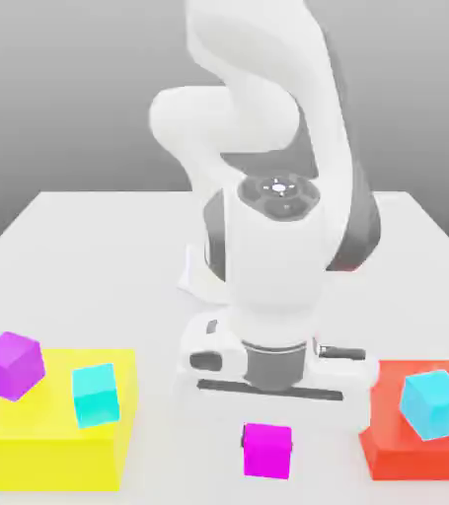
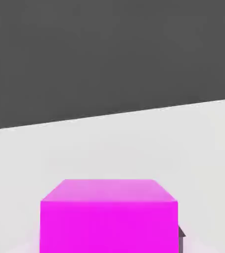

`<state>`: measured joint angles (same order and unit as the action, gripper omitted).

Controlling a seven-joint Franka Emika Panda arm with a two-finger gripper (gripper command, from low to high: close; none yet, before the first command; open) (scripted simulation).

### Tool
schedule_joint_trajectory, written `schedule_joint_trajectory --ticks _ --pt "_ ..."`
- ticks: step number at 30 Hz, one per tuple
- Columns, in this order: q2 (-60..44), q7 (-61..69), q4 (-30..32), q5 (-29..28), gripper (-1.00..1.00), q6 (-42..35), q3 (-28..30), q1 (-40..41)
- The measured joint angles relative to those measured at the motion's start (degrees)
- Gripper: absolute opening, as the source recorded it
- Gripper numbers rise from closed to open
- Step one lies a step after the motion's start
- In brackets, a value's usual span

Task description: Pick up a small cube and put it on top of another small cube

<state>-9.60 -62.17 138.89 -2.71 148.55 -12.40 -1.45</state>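
bending low over small cube (image 1: 267, 451)

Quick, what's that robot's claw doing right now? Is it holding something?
Gripper: closed on the small magenta-pink cube, with the fingers shut against its sides.

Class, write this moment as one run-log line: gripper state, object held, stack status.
gripper: shut on small cube | cube: magenta, on table | stacking: not yet done
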Motion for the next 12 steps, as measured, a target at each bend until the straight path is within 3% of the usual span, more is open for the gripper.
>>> schedule_joint_trajectory --ticks 4,8,9,12 --pt "6.5 -2.6 -0.4 1.7 -1.00 -6.9 -6.7 -9.7" --pt "2.0 -6.1 0.3 -1.7 -1.00 -2.2 -6.3 -11.3" --pt "0.7 -6.7 0.5 -2.5 1.00 -0.8 -6.0 -11.5" --pt "0.7 -6.7 0.5 -2.5 1.00 -0.8 -6.0 -11.5"
